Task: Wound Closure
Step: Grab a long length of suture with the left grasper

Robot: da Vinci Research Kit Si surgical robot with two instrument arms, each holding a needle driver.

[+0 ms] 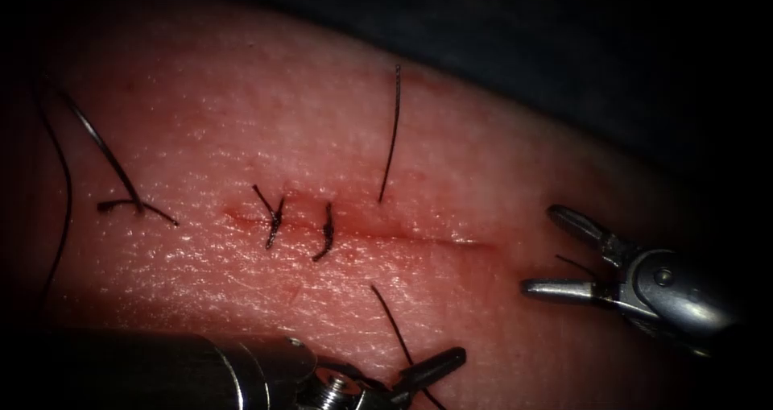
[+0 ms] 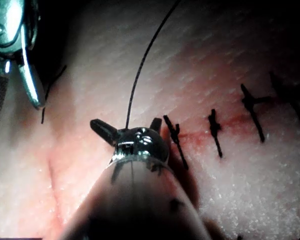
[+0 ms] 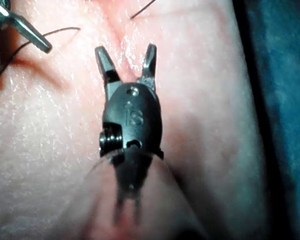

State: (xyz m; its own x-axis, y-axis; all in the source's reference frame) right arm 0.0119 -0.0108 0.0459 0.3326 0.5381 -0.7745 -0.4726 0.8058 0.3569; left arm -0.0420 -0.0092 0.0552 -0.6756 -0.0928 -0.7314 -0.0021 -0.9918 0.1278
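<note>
At right of the endoscope frame the right tool [image 1: 538, 249] gapes wide and empty beside the cut [image 1: 362, 231], while the left tool [image 1: 427, 374], bottom centre, stands spread around the thread [image 1: 392, 132]; needle unseen.

Bare tissue [image 1: 515, 176] right of two stitches [image 1: 299, 226]: open room along unclosed part of cut [image 1: 435, 237]. Obstacles there: thread [image 1: 391, 132] rising upright from far edge of cut; second strand [image 1: 392, 317] crossing near side toward left tool [image 1: 419, 375], jaws apart. Right tool [image 1: 555, 253], jaws spread, holding nothing, stands just beyond right end of cut. Left of stitches: loose thread loops [image 1: 105, 152] lying on tissue. Needle: cannot tell.
</note>
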